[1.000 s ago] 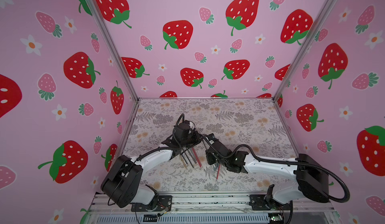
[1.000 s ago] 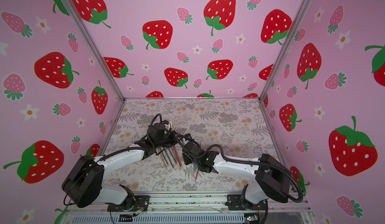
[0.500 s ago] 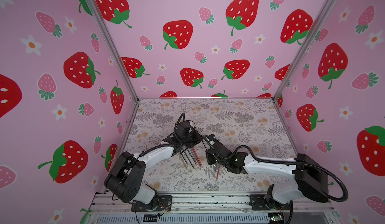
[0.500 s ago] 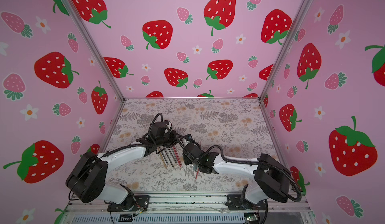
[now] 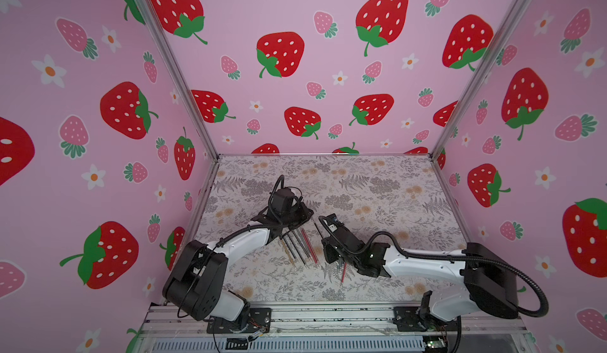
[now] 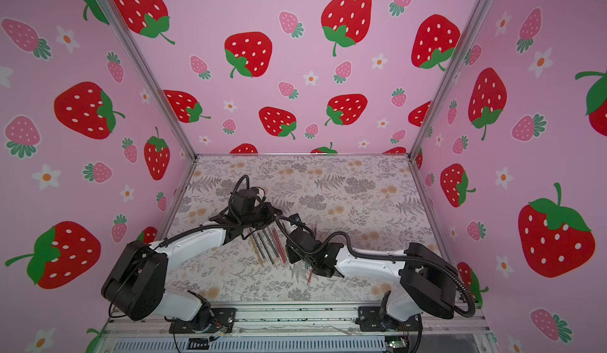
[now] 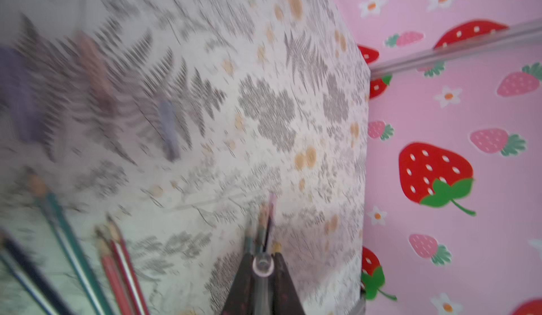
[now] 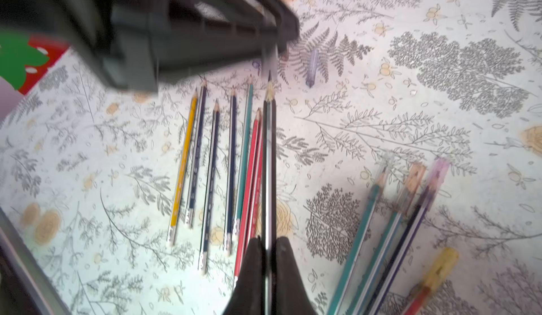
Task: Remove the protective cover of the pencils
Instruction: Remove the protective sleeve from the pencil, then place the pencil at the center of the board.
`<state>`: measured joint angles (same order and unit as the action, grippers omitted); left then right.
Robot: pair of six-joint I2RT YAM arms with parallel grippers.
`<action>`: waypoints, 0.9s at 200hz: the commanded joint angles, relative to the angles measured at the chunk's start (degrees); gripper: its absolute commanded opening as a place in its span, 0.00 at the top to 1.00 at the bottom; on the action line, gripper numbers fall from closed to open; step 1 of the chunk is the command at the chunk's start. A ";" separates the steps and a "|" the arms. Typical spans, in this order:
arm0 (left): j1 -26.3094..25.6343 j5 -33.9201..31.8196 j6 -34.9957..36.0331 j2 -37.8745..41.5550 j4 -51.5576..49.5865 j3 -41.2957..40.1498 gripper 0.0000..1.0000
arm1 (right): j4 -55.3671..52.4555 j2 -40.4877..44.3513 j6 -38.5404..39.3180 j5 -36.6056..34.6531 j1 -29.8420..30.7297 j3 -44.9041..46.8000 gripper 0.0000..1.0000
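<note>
Your right gripper (image 8: 268,247) pinches a black sharpened pencil (image 8: 269,164); your left gripper (image 7: 263,256) pinches a clear plastic cap (image 7: 263,267). Other thin coloured pencils (image 5: 298,248) lie side by side on the floral-patterned table (image 5: 377,187).

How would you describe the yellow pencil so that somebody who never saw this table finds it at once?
On the floral table, a row of uncovered pencils lies side by side. The yellow pencil is the outermost, on the side of the left arm. Its neighbours are dark blue, green and red; only it is yellow.
</note>
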<state>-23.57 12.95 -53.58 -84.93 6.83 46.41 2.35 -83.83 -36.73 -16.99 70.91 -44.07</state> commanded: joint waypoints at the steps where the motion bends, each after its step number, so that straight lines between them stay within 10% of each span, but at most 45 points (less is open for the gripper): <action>1: 2.83 -8.91 2.22 -1.35 1.66 2.28 1.00 | -3.72 0.44 -0.25 0.53 1.37 1.27 1.00; 180: 0.11 -6.45 5.33 -11.96 -2.97 10.53 1.00 | -10.17 -14.53 -5.73 2.01 -2.60 -9.80 1.00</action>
<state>-22.57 6.31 -49.95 -94.45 7.03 52.95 -6.31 -96.75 -41.34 -16.71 68.86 -51.27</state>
